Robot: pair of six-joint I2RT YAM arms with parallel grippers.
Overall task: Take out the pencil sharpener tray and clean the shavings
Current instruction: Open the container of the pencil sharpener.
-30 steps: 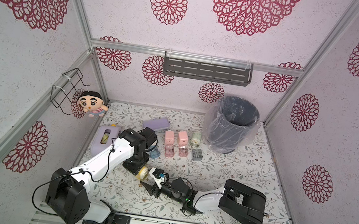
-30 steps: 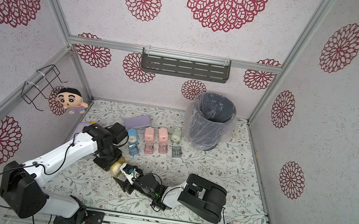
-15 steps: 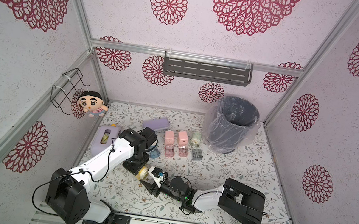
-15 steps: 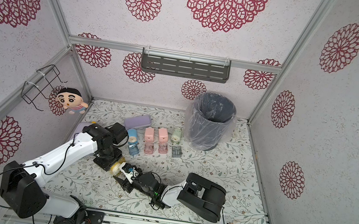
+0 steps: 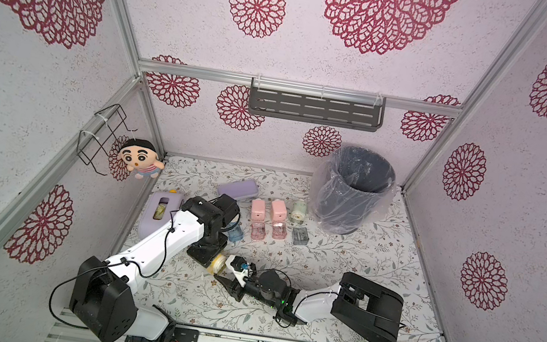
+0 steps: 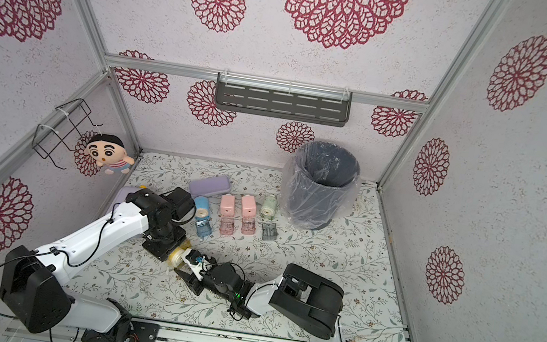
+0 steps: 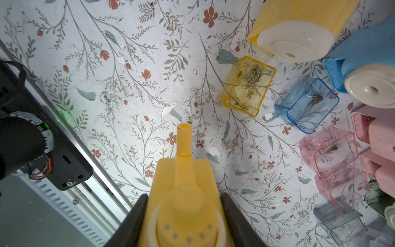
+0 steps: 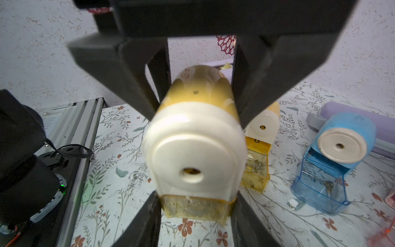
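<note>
— near the front rail, what do we have in the left gripper?
— we see it clamped on a yellow pencil sharpener, one finger on each flank, the white face toward the right gripper.
— and that one?
— we see it pinched in narrow on the see-through yellow tray seated in the sharpener's base. the shavings show, blurred, as tan crumbs inside that tray.
— just past them on the floral tabletop?
— we find a second yellow sharpener with a loose yellow tray lying just before it, a grey-brown clump inside. beside those are a blue sharpener and a blue tray, also holding a small clump.
— farther along our row?
— a pale green sharpener with a grey tray in front of it.
— and at the back?
— we see a dark bin in a clear liner near the back wall, and a grey shelf above.
</note>
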